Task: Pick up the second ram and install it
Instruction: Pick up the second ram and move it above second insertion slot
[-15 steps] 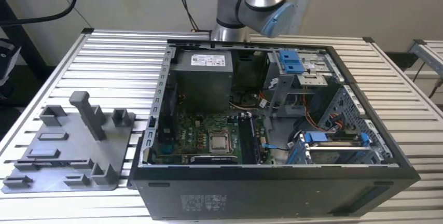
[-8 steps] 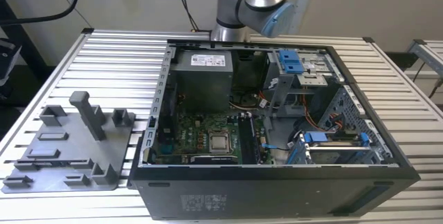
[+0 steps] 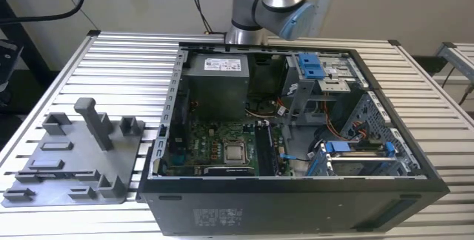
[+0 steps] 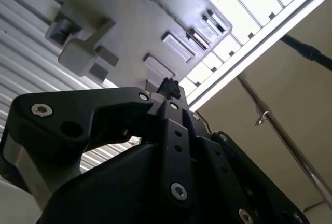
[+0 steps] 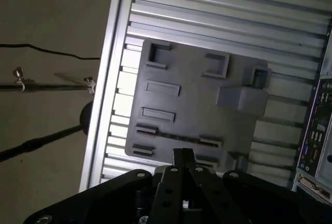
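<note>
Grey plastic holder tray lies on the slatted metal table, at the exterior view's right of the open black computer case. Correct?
No. The grey plastic holder tray lies on the slatted metal table at the exterior view's left of the open black computer case, as the exterior view shows.

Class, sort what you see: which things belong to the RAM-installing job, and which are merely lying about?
Belonging: gripper, pointed at the grey holder tray; motherboard inside the open computer case.
Lying about: black cable and metal rod beyond the table; blue drive brackets.
</note>
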`<state>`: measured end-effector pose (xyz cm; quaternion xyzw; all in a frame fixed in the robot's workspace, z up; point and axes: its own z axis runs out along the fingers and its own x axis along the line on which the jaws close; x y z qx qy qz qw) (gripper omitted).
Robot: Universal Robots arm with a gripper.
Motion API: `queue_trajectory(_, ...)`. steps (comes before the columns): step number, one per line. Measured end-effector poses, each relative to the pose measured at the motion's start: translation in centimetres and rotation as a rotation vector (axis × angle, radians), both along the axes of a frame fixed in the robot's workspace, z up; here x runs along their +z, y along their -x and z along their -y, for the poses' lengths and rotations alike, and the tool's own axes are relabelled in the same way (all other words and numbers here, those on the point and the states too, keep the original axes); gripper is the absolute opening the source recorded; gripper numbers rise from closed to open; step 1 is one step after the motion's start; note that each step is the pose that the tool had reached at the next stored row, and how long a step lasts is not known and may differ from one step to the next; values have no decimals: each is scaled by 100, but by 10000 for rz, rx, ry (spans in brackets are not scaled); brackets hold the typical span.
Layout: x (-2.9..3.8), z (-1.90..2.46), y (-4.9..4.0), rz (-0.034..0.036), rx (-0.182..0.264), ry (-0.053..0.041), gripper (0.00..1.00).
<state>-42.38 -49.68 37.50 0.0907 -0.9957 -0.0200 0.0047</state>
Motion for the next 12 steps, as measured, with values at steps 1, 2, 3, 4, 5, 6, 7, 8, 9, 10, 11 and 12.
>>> queue_trajectory(1,0,0,0,0,95,5,11)
queue_trajectory(2,0,0,1,-1,197,8,11)
queue_trajectory(3,-1,-1,1,-1,292,11,11)
queue_trajectory(4,-1,-2,2,0,386,15,11)
queue_trajectory(5,-2,-2,3,0,479,20,11)
queue_trajectory(6,-2,-3,4,0,565,26,11)
queue_trajectory(7,-3,-5,5,0,653,33,11)
queue_trajectory(8,-3,-5,5,-1,736,40,11)
queue_trajectory(9,-2,-5,6,-2,824,46,11)
queue_trajectory(10,-3,-5,6,-1,916,51,11)
queue_trajectory(11,-3,-5,6,-1,1023,56,11)
queue_trajectory(12,-3,-6,7,-1,1118,64,11)
